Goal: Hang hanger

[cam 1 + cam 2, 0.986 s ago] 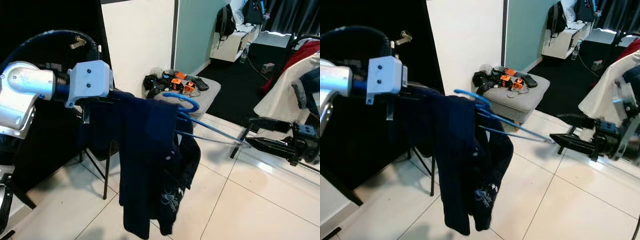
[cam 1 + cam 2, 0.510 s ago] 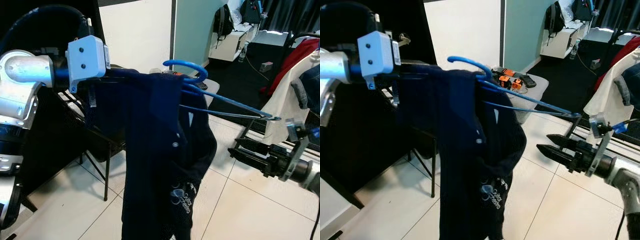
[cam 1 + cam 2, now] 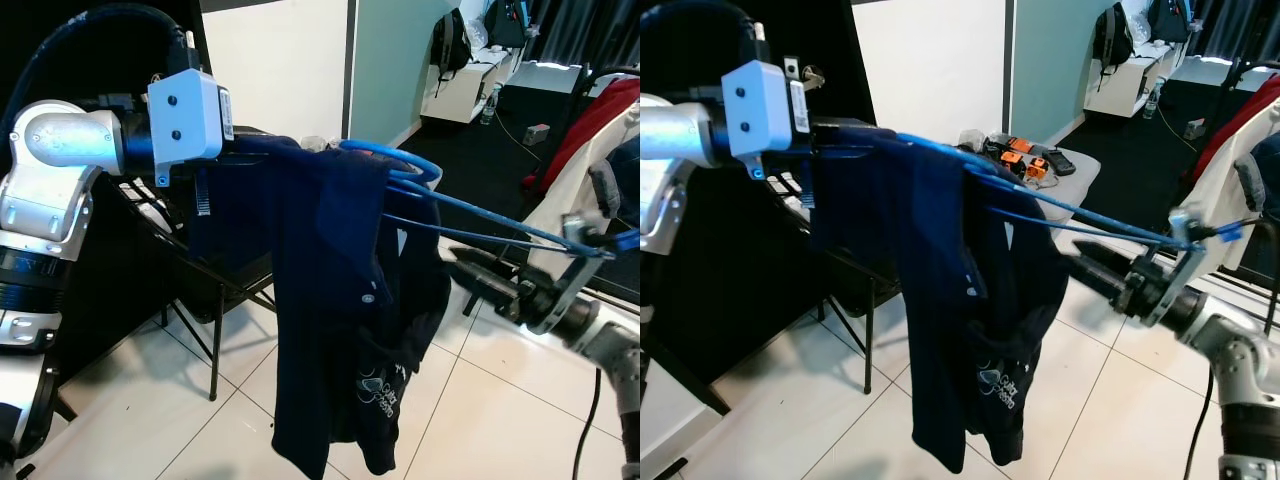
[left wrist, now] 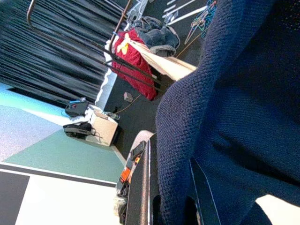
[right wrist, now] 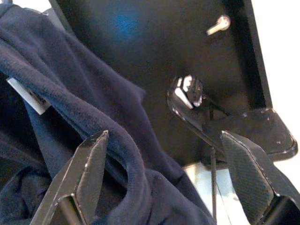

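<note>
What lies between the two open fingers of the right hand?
In the right wrist view, a fold of the dark blue garment lies between the right hand's fingers.

dark blue knit garment (image 4: 243, 108) before a red cloth (image 4: 138, 77).

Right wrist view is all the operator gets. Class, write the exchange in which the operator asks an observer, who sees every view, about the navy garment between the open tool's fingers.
Operator: Is the garment on anything?
Observer: Yes, a blue hanger runs through the navy garment, its far end reaching out above your right tool.
Operator: What carries the other side?
Observer: The left tool, raised at the robot's left, with the garment gripped between its fingers.
Operator: What is underneath?
Observer: White tiled floor; the hem hangs above it.
</note>
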